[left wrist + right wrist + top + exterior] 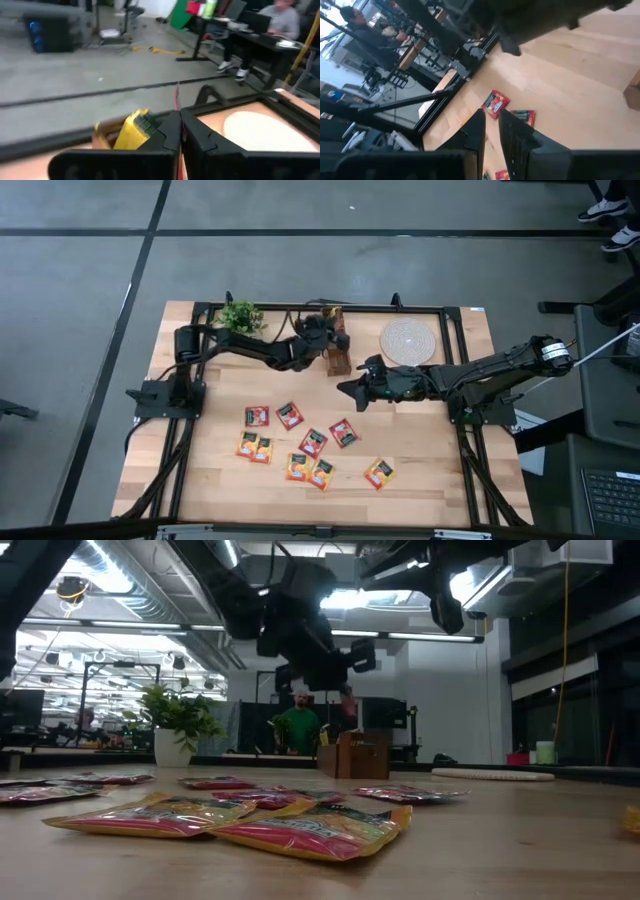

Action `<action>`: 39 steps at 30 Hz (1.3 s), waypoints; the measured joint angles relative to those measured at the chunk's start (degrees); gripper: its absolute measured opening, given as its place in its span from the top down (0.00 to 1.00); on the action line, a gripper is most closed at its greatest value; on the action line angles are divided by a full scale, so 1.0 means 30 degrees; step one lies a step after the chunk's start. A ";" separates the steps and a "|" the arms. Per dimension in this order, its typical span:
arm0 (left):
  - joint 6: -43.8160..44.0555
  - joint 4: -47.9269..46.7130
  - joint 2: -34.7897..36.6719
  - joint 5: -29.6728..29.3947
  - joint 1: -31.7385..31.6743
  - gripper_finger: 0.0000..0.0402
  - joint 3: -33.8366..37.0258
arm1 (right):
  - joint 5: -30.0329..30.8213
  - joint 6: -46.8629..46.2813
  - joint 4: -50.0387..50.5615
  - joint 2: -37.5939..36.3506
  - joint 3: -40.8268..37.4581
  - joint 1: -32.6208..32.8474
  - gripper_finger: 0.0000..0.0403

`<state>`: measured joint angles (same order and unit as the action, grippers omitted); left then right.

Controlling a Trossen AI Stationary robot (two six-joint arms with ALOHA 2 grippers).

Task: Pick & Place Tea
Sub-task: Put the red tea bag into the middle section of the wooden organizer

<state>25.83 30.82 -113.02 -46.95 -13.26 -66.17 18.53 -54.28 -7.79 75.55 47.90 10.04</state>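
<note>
My left gripper (333,340) (179,114) is shut on a red tea sachet (176,97), seen edge-on as a thin red strip. It hangs over a small wooden box (340,360) (355,755) at the table's far middle. In the box a yellow sachet (134,131) stands on edge. Several red, orange and yellow sachets (300,442) (250,815) lie flat on the near half of the table. My right gripper (350,392) (492,120) hovers right of the box, above the table. Its fingers are a narrow gap apart with nothing between them. My left gripper pinches the red sachet between its two fingers. The sachet's thin edge (176,95) sticks out past the fingertips. The fingers lie nearly level and come from the table's left. The sachet is lifted clear, above the box.
A round pale woven mat (408,342) (260,127) lies right of the box. A small potted plant (240,316) (180,720) stands at the far left. A black frame (460,360) rims the table. A person sits at a desk (285,15) beyond the table.
</note>
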 joint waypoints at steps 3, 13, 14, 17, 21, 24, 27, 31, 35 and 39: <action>0.1848 -0.0933 -0.0461 -0.0634 0.0014 0.99 0.0007 | -0.0462 -0.0042 0.0028 0.0000 0.0000 0.0000 0.86; 0.5614 -0.1801 -0.1490 -0.2056 0.0306 0.99 -0.0115 | -0.1218 0.0191 0.0171 0.0000 0.0000 0.0000 0.86; 0.5644 -0.1959 -0.1537 -0.2144 0.0372 0.99 -0.0084 | -0.1225 0.0192 0.0227 0.0000 0.0000 0.0000 0.86; 0.5866 -0.1867 -0.1755 -0.2555 0.0671 1.00 -0.0083 | -0.1346 0.0211 0.0448 0.0000 0.0000 0.0000 0.86; 0.6615 -0.1968 -0.1862 -0.2569 0.1145 1.00 -0.0058 | -0.1959 0.0231 0.1144 0.0000 0.0000 0.0000 0.86; 0.6778 -0.2296 -0.1865 -0.3014 0.1470 0.99 -0.0076 | -0.2080 0.0246 0.1374 0.0000 0.0000 0.0000 0.86; 0.6558 -0.2758 -0.1885 -0.3406 0.1679 1.00 -0.0073 | -0.2076 0.0259 0.1371 0.0000 0.0000 -0.0005 0.86; 0.6704 -0.2735 -0.1885 -0.3268 0.1672 0.99 -0.0073 | -0.2093 0.0560 0.1362 0.0000 0.0000 0.0000 0.86; 0.6697 -0.2662 -0.1885 -0.3095 0.1668 0.99 -0.0073 | -0.2202 0.0676 0.1304 0.0000 0.0000 0.0000 0.86; 0.6694 -0.2662 -0.1885 -0.2900 0.1676 0.99 -0.0073 | -0.2209 0.0683 0.1297 0.0000 0.0000 -0.0004 0.86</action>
<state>45.91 22.83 -118.67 -55.65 -8.23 -66.39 11.90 -52.23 -3.90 75.55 47.90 10.03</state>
